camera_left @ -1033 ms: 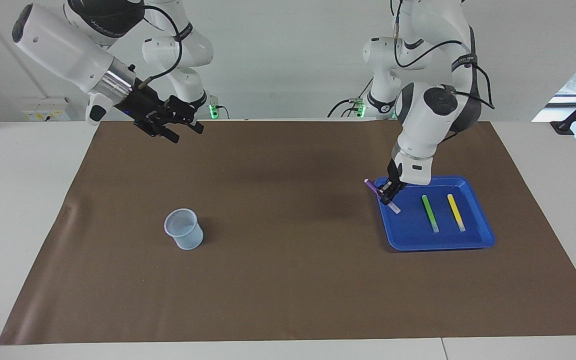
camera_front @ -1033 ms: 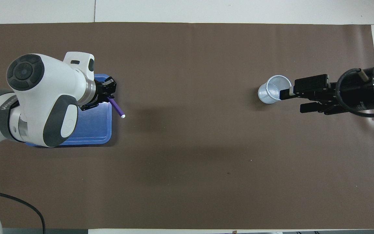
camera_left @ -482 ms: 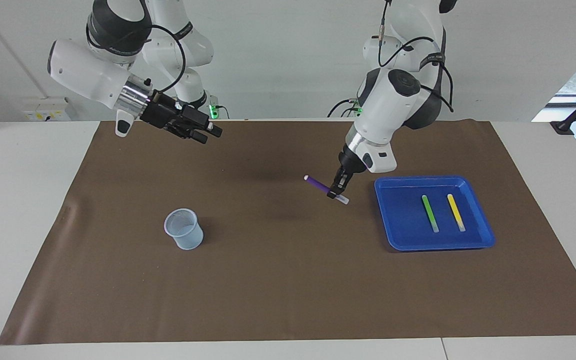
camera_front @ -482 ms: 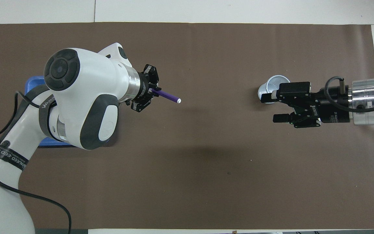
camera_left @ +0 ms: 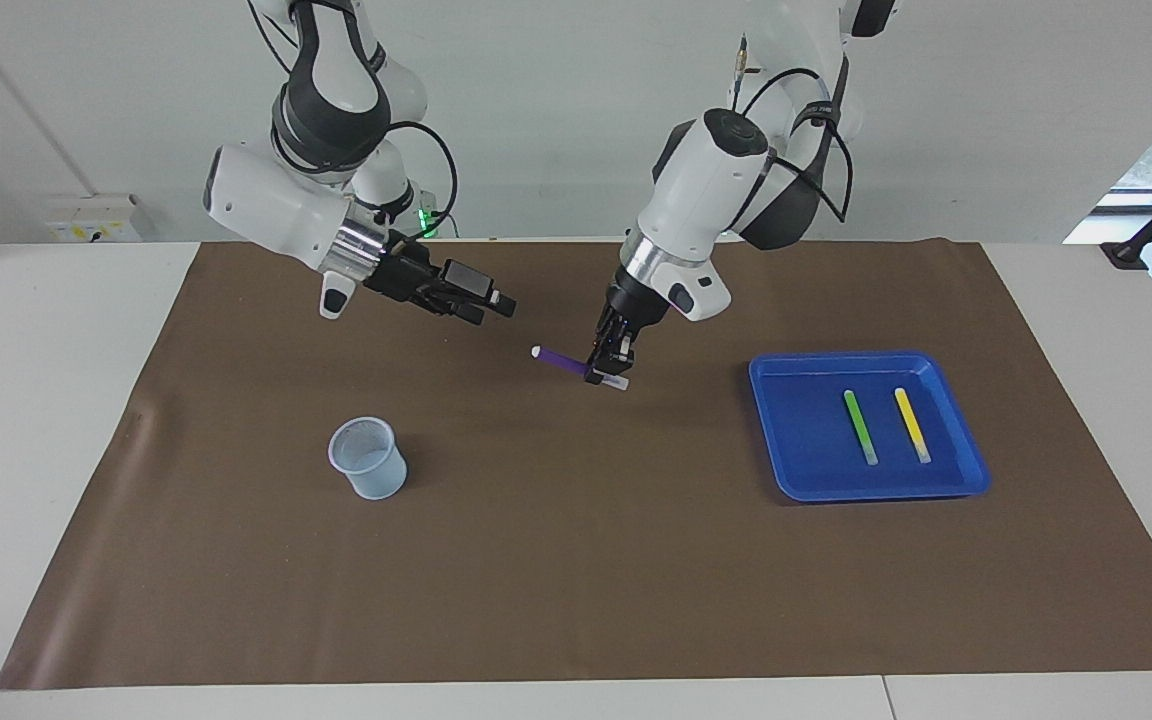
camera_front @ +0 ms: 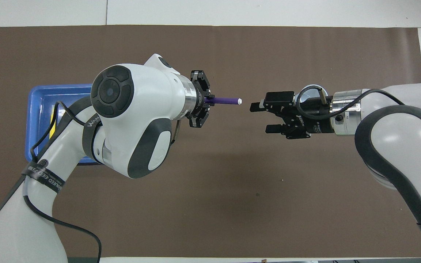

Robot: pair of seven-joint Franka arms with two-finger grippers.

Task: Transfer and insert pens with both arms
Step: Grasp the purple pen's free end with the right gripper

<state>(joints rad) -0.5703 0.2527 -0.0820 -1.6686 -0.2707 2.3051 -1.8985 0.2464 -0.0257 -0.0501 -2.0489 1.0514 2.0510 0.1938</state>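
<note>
Purple pen (camera_left: 569,364) riding clamped crosswise in the left gripper (camera_left: 610,372), up in the air over the middle of the brown mat (camera_left: 576,560), well clear of the surface. Lying roughly level, long axis pointing from the left gripper straight toward the right gripper (camera_left: 496,305), white-tipped end (camera_front: 239,101) leading, a short pale stub sticking out past the fingers toward the blue tray (camera_left: 966,480). Gripping near that stub end, so leaving most of the purple length free for a second grasp.

Right gripper hanging over the mat with fingers spread wide and holding nothing, mouth facing the oncoming tip, just short of it and apart. Judging the handover as the step in hand: tip still needing to pass between the open fingers before any closing.

Overhead view showing pen and right gripper nearly in line, the upper finger (camera_front: 256,106) about level with the tip. Facing view adding height instead: right gripper sitting somewhat higher than the pen. Also showing there, hidden overhead by the arms: green pen (camera_left: 859,426) and yellow pen (camera_left: 912,424) lying side by side in the tray, and the clear cup (camera_left: 368,458) standing below the right gripper's end of the mat.
</note>
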